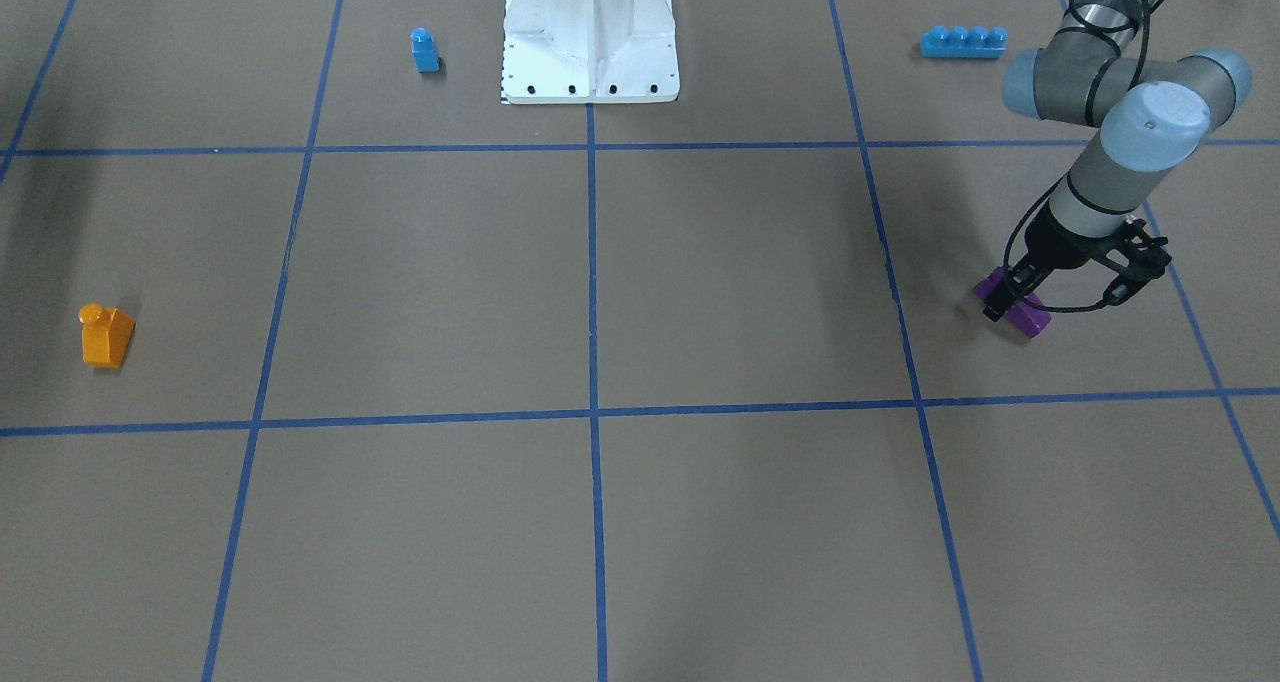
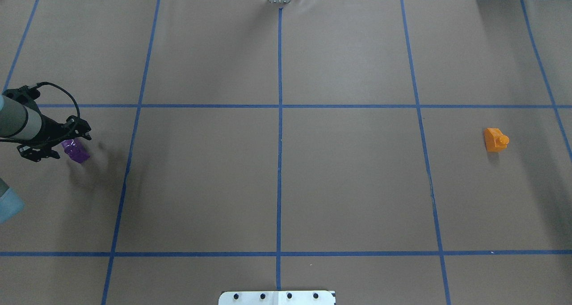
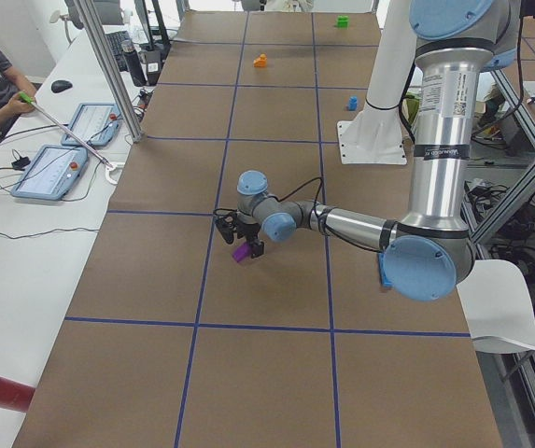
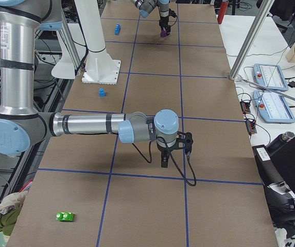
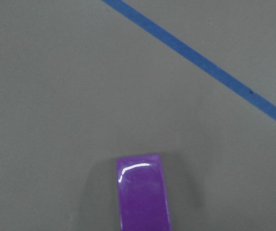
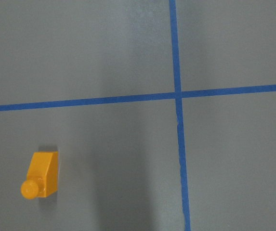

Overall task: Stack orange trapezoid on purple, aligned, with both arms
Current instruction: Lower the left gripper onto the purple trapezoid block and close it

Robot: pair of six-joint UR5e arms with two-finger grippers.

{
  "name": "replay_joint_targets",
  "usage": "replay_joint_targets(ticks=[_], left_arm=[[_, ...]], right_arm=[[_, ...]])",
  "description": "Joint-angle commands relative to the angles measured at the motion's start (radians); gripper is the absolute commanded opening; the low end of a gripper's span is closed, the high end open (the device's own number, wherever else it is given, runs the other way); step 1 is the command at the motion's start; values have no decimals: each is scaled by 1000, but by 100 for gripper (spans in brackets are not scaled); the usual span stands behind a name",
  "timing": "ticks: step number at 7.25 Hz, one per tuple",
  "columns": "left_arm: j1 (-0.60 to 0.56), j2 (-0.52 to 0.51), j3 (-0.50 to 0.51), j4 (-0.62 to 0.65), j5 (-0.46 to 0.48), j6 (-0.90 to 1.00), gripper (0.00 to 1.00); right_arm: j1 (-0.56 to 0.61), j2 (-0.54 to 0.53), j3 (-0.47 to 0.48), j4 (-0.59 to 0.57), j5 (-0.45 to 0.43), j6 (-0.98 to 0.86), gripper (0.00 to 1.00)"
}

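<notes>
The left claw (image 1: pixel 1010 305) is straddling the purple wedge block (image 1: pixel 1031 319) near the left end of the table (image 1: pixel 700 282), with one black finger crossing in front of the block. The jaws are not yet pinching it. The right claw (image 4: pixel 164 162) is hanging above the table toward the right end, and it is fully open.

The orange trapezoid (image 1: pixel 105 337) is sitting alone near the right end, roughly midway between the robot's edge and the operators' edge. It is showing low and to the left in the right wrist view.

Broad bare table is lying between the two blocks. A small blue single-stud block (image 1: pixel 425 50) and a long blue four-stud brick (image 1: pixel 963 42) are sitting close to the robot's edge.

Both forearms are reaching out low and nearly level, with the wrists bending to point the claws down.
</notes>
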Motion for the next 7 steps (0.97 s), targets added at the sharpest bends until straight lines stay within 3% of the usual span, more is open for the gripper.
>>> replay_joint_targets(ticks=[1, 2, 3, 4, 7], left_arm=[[12, 3, -1, -2, 0, 1, 76], [14, 3, -2, -2, 0, 2, 51], [14, 6, -10, -2, 2, 8, 7], [15, 5, -14, -2, 9, 11, 0], [23, 12, -118, 19, 18, 185, 0]], right_arm=[[0, 2, 0, 0, 0, 1, 100], [0, 2, 0, 0, 0, 1, 100], [0, 3, 0, 0, 0, 1, 100], [0, 3, 0, 0, 0, 1, 100], [0, 3, -1, 0, -3, 1, 100]])
